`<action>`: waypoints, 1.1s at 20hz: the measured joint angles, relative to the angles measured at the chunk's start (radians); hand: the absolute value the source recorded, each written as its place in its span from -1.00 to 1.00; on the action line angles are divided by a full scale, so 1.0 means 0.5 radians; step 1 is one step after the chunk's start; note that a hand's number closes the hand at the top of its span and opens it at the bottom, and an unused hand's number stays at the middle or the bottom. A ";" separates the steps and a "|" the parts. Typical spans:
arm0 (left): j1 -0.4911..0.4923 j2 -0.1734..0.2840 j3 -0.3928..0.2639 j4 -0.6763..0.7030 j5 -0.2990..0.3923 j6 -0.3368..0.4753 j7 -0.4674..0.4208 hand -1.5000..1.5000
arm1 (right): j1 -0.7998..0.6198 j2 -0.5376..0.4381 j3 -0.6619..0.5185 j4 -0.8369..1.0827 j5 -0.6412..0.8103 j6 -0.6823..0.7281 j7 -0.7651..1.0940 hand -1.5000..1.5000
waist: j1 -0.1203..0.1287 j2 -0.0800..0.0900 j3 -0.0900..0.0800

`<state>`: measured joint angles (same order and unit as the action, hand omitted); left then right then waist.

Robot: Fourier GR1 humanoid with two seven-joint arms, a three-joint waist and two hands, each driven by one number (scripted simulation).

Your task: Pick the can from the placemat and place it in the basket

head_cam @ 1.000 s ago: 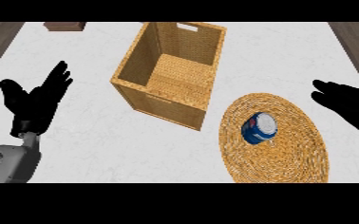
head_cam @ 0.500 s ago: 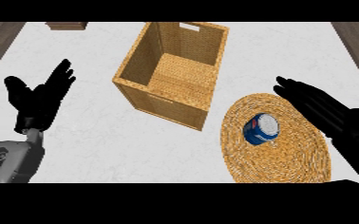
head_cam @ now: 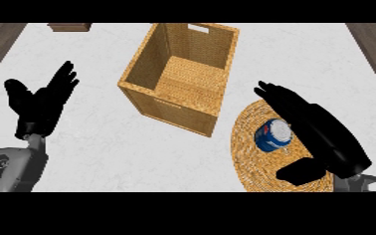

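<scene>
My right hand (head_cam: 316, 129) hangs over the round woven placemat (head_cam: 253, 167) at the right of the white desk (head_cam: 95, 144), fingers straight and close together, holding nothing. The fingers point up and to the left, toward the far edge of the mat, while the thumb juts out low over the mat's near part. The blue can (head_cam: 272, 134) stands on the placemat just beside my palm, on its left side, its pale top facing up; whether the hand touches it I cannot tell. The can sits in the mat's upper middle, apart from the basket.

The basket (head_cam: 150, 64), a tall rectangular box of tan wicker, stands at the desk's centre, its open mouth tilted toward me so that the woven floor shows inside. Nothing lies in it. A cut-out handle slot marks its far wall. Its near right corner comes close to the placemat's left rim, without clearly touching it.

My left hand (head_cam: 40, 102) rests at the left edge of the view, open, fingers up and fanned, well apart from both basket and mat, with the grey forearm below it. A small brown thing (head_cam: 70, 27) lies at the desk's far left corner, too cropped to tell more.
</scene>
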<state>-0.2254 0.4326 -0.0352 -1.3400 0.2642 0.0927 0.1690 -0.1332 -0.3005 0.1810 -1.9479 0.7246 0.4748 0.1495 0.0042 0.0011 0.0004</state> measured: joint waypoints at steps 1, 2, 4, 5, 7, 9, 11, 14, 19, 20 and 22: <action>-0.012 0.000 0.018 0.018 -0.001 -0.018 -0.001 0.00 | 0.005 -0.008 0.008 0.047 0.033 -0.014 -0.031 -1.00 | -0.002 0.000 0.000; -0.015 0.001 0.031 0.016 -0.007 -0.032 0.011 0.00 | -0.021 0.003 0.017 0.101 0.065 -0.020 -0.034 -1.00 | -0.002 0.000 0.000; -0.011 -0.001 0.067 0.008 -0.013 -0.060 0.028 0.00 | 0.003 0.002 0.027 0.126 0.108 -0.015 -0.047 -1.00 | -0.004 -0.001 -0.001; -0.023 -0.017 0.080 0.030 -0.030 -0.066 0.019 0.00 | -0.025 0.006 0.013 0.168 0.118 -0.008 -0.062 -1.00 | -0.005 -0.001 0.000; 0.009 -0.055 0.071 -0.025 -0.074 -0.043 0.037 0.00 | -0.018 -0.020 -0.023 0.215 0.130 -0.015 -0.135 -1.00 | -0.005 -0.002 0.000; 0.046 -0.078 0.090 -0.037 -0.097 -0.068 0.019 0.00 | 0.032 -0.008 -0.022 0.147 0.143 0.000 -0.139 -1.00 | -0.008 -0.003 0.000; 0.067 -0.081 0.126 -0.060 -0.110 -0.098 0.028 0.00 | 0.068 -0.027 -0.061 0.141 0.139 0.012 -0.202 -1.00 | -0.008 -0.003 -0.001; 0.046 -0.112 0.158 -0.030 -0.138 -0.136 0.031 0.00 | 0.091 -0.046 -0.128 0.144 0.111 0.047 -0.287 -1.00 | -0.011 -0.003 -0.001; 0.085 -0.143 0.192 -0.156 -0.178 -0.131 0.117 0.00 | 0.159 -0.025 -0.131 0.120 0.095 0.079 -0.388 -1.00 | -0.009 -0.004 0.000; 0.063 -0.147 0.209 -0.112 -0.186 -0.149 0.095 0.00 | 0.161 -0.017 -0.123 0.141 0.109 0.069 -0.415 -1.00 | -0.010 -0.004 -0.001; 0.065 -0.170 0.216 -0.117 -0.205 -0.165 0.102 0.00 | 0.167 -0.022 -0.132 0.140 0.117 0.090 -0.447 -1.00 | -0.010 -0.003 -0.001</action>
<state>-0.1928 0.3478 0.0728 -1.3986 0.1614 0.0103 0.2199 -0.0495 -0.3113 0.1151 -1.8781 0.7832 0.5198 -0.0742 -0.0009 -0.0005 0.0001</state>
